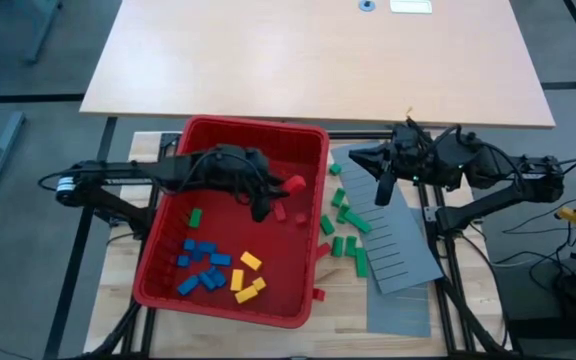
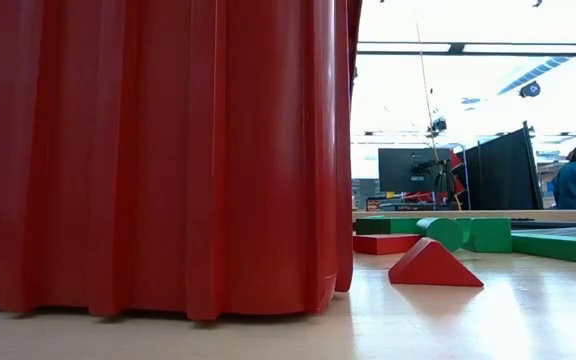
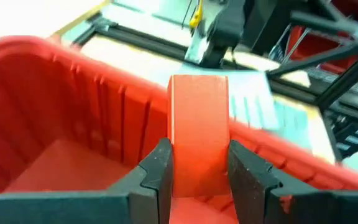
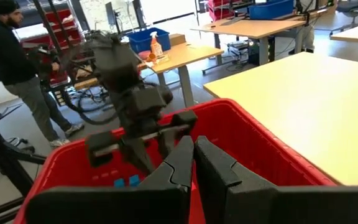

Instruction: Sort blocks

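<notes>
From above, the red bin (image 1: 230, 222) sits on the wooden surface (image 1: 343, 295) with two grey slotted panels (image 1: 400, 243) to its right. Inside the bin I count about seven blue blocks (image 1: 204, 267) clustered near the front wall, three yellow blocks (image 1: 248, 279) just beside them, one green block (image 1: 195, 217) alone towards the left wall, and a few red blocks (image 1: 290, 212) near the right wall. Outside, about eight green blocks (image 1: 345, 225) lie between the bin and the panels, some on the panel edge, and one red block (image 1: 318, 294) lies by the bin's front corner. The left hand (image 1: 278, 190) hangs over the bin's right half, gripping a red block (image 1: 294, 184). The right hand (image 1: 383, 193) hangs over the upper panel, near the green blocks but apart from them.

At table height, the bin wall (image 2: 158, 150) fills most of the view. Beside it on the surface lie a red wedge (image 2: 434, 266), a flat red block (image 2: 385, 243) and several green blocks (image 2: 468, 233).

Past the left wrist, the two fingers (image 3: 160, 171) clamp an upright red block (image 3: 198, 130) between them, above the bin's floor.

Past the right wrist, the fingers (image 4: 180, 158) are pressed together, holding nothing. Beyond them stand the bin (image 4: 241, 140) and the left arm's hand (image 4: 151, 146); a person (image 4: 17, 68) stands in the room behind.
</notes>
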Controlling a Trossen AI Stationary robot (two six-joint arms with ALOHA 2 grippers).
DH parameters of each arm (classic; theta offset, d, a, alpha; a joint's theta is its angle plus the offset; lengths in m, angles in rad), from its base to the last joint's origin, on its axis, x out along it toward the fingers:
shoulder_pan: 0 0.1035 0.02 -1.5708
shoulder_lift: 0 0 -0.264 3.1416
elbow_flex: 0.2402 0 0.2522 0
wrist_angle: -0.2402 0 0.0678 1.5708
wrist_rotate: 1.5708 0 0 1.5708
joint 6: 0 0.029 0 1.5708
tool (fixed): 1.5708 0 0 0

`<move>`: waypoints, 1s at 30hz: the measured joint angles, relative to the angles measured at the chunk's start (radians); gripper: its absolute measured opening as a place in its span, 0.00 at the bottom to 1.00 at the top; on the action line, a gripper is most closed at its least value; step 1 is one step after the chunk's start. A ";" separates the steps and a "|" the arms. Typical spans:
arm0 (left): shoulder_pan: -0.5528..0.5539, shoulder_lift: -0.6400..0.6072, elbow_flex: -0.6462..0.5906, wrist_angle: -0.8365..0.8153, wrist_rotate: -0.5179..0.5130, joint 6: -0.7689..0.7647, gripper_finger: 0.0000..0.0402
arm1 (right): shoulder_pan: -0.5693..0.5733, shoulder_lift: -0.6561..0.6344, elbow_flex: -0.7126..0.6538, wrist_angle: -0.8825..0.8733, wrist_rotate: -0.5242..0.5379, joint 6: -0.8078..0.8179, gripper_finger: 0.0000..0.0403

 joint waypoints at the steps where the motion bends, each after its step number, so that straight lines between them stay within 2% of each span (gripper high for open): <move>1: -0.004 0.012 0.027 0.001 0.000 0.002 0.25 | -0.002 0.000 0.000 0.000 0.000 0.000 0.00; 5: -0.017 0.099 0.164 0.007 0.038 0.055 0.25 | -0.008 0.000 0.000 0.000 0.001 0.000 0.00; 11: -0.025 0.316 0.363 -0.011 0.140 0.108 0.25 | -0.010 0.000 0.000 0.003 -0.001 0.006 0.00; 19: -0.046 0.554 0.585 -0.046 0.263 0.081 0.25 | -0.010 0.000 0.000 0.001 -0.002 0.012 0.00; 22: -0.044 0.597 0.618 -0.052 0.261 0.023 0.26 | -0.010 0.000 0.000 0.000 -0.002 0.012 0.00; 24: -0.042 0.610 0.620 -0.066 0.258 0.006 0.36 | -0.010 0.000 0.000 0.000 -0.003 0.012 0.00; 28: -0.040 0.616 0.619 -0.107 0.256 0.011 0.72 | -0.010 0.000 0.000 -0.001 -0.005 0.012 0.00; 30: -0.039 0.614 0.619 -0.136 0.256 0.013 0.84 | -0.010 0.000 0.000 -0.002 -0.006 0.011 0.00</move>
